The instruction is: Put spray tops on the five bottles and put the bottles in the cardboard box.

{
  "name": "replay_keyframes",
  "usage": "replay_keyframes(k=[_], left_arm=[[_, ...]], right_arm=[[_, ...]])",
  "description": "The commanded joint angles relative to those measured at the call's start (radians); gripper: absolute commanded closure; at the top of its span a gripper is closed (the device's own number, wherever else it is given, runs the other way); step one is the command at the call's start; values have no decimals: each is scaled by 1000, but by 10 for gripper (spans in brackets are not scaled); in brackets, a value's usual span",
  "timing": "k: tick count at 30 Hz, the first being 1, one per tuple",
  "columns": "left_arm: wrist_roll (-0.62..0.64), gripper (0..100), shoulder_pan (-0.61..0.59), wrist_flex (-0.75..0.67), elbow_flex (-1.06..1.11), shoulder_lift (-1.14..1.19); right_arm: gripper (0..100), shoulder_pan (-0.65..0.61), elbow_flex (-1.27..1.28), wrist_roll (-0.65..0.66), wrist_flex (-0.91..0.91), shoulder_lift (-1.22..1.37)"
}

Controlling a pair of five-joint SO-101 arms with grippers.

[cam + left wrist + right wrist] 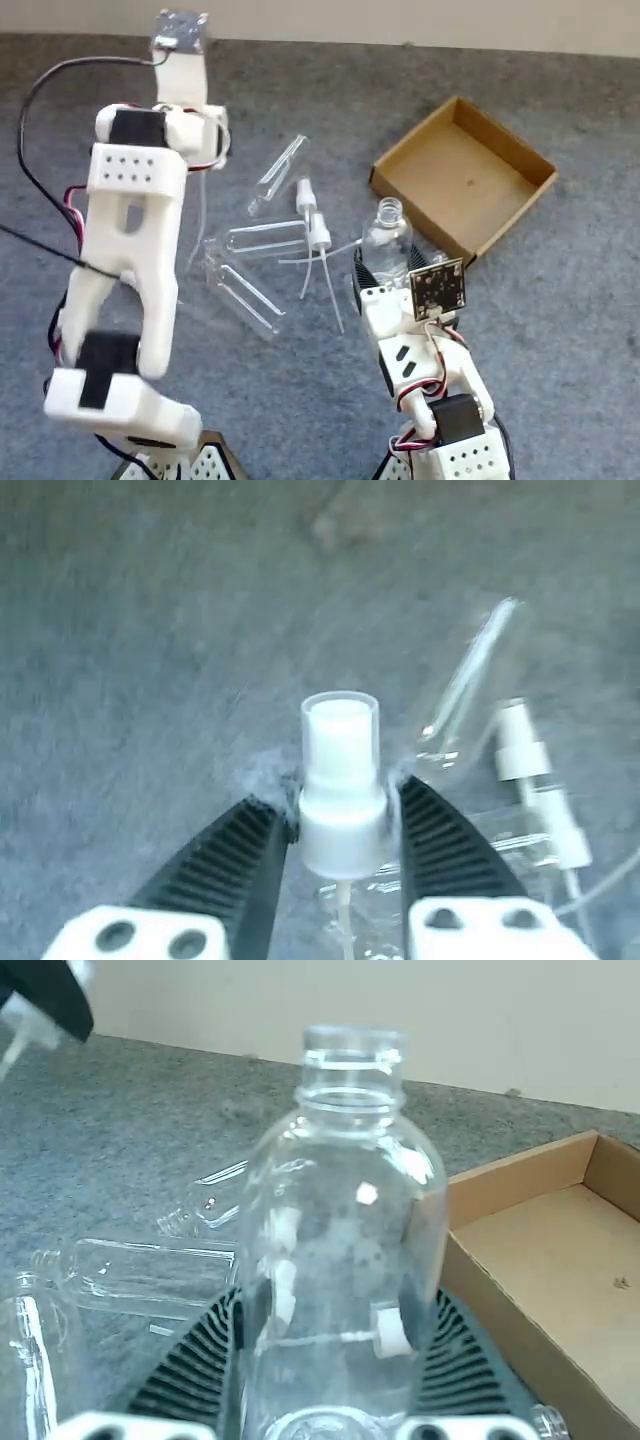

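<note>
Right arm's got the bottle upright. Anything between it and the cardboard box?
Another clear bottle. The bottle in the right gripper stands beside the cardboard box, the other bottle's neck between; that and the box's near wall to clear.

Left arm (pixel 130 230): we see white printed shells, black motor blocks and a plate dotted with small holes.
Right arm (pixel 440 420): we find the same white and black, plus a dark square circuit board (pixel 437 288).
Cables (pixel 24 125): black leads, with red-and-white wires at the joints.
Left gripper (pixel 342 805), right gripper (pixel 337 1300): black ribbed jaws on white mounts with round holes.
</note>
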Motion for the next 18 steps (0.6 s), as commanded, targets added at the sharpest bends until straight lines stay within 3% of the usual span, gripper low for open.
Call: replay_keyframes(k=[1,8,13,18], left_arm=[[-2,960,110,-15,-54,-176],[23,962,288,-153,-45,-317],[192,962,386,-284,-45,-358],[440,962,389,-431,-45,-360]], right_arm=[[920,5,110,-2,5,-13],[920,5,110,-2,5,-13],[920,5,110,-2,5,-13],[920,5,110,-2,5,-13]])
